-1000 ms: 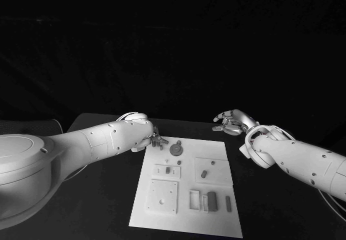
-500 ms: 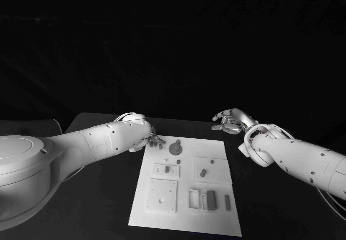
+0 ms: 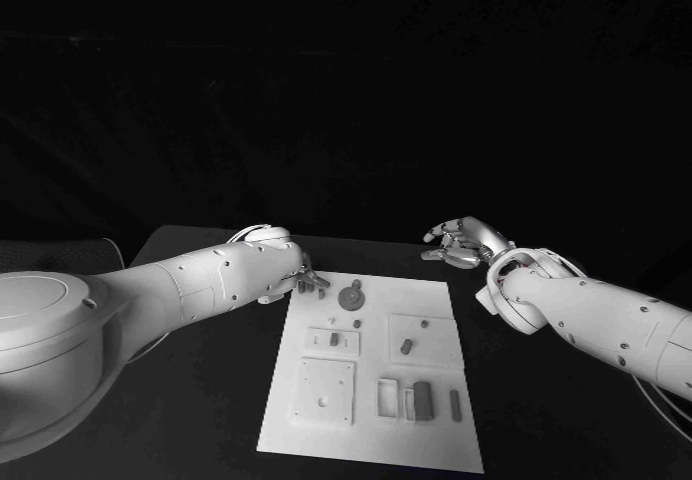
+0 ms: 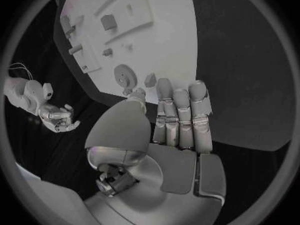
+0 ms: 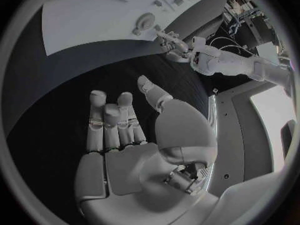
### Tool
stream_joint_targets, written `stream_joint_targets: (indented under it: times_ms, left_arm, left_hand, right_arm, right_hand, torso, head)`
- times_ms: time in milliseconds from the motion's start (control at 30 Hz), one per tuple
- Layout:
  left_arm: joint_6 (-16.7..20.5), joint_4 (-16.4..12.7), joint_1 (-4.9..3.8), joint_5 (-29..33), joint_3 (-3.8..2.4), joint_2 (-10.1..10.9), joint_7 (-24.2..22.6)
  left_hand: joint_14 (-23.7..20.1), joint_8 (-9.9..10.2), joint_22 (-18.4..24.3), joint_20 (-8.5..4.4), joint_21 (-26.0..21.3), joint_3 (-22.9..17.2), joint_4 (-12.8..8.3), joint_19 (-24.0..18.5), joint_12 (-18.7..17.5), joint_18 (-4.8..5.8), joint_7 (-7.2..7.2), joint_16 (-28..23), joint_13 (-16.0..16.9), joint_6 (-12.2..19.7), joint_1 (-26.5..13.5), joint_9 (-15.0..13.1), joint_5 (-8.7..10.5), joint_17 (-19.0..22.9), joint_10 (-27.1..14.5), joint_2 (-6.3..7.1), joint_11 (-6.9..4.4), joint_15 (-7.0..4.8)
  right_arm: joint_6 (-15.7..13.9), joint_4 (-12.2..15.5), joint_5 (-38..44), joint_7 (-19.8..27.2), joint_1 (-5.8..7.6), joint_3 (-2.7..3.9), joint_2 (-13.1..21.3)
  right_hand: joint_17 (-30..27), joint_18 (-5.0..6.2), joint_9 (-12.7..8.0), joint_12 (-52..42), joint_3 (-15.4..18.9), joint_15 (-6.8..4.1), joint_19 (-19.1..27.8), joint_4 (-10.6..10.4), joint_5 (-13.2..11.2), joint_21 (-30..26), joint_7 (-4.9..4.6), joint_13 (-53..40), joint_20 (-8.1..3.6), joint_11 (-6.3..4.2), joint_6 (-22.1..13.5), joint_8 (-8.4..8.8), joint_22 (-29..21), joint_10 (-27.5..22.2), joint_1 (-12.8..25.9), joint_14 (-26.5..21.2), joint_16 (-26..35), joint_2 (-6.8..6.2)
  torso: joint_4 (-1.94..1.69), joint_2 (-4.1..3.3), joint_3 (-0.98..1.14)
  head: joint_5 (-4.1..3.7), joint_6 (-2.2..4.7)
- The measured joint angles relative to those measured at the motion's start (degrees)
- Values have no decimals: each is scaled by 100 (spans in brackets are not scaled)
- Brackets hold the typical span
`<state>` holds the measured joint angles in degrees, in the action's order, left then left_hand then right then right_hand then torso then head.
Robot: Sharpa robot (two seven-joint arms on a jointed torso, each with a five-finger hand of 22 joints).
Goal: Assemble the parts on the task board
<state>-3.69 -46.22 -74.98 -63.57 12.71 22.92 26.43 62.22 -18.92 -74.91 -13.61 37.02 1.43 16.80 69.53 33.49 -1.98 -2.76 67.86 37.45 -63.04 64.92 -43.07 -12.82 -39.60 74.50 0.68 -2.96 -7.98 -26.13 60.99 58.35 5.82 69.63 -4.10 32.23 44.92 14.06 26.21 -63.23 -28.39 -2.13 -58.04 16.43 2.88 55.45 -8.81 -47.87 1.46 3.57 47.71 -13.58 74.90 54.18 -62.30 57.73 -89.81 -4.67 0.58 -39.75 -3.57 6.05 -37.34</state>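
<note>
**Right robot hand held open above the dark surface**

The right robot hand has its palm bare and its fingers extended side by side, holding nothing, over the black surface. Beyond it lies the white task board, carrying a round gear-like part. The left robot hand hovers at the board's edge near that part.

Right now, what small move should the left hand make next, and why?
Probably lower the left hand a little toward the small block beside the gear part at the far end of the task board and close on it. The hand hovers open beside that part and holds nothing; the right hand waits open, off the board.
</note>
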Motion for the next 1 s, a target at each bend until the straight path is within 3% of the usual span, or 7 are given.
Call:
stream_joint_targets:
  times_ms: [333,667,1000]
  left_arm:
    - [3,68,82,0,0,-59,-50]
    - [16,81,83,-36,0,-79,-80]
    - [14,148,99,-72,-1,-122,-107]
  left_hand:
    - [-4,31,1,22,0,0,0,-22,0,24,1,0,-6,1,22,0,-23,0,-1,-23,1,-3]
    - [-40,32,-4,23,-22,33,2,-22,0,24,11,0,-6,12,22,-1,-22,0,-1,-23,1,-1]
    - [-40,56,-3,23,-22,33,2,-23,-21,24,15,0,-18,13,135,-1,-45,6,0,-16,-1,0]
  right_arm:
    - [1,-3,0,-6,0,0,-4]
    - [1,3,0,-10,0,0,-8]
    - [2,2,0,-13,0,0,-14]
  right_hand:
    - [-1,0,0,0,0,0,1,0,0,0,0,0,1,0,-1,0,0,0,0,0,0,0]
    - [-5,0,1,0,0,0,2,0,0,0,-10,0,2,0,-7,0,0,0,0,0,0,0]
    - [-5,0,-4,0,0,0,10,0,0,0,-15,4,10,0,-9,0,0,0,0,0,0,0]
  torso:
    - [1,0,3]
    - [3,0,7]
    - [2,-1,7]
  head:
    - [-65,-5]
    - [-107,-26]
    - [-92,-27]
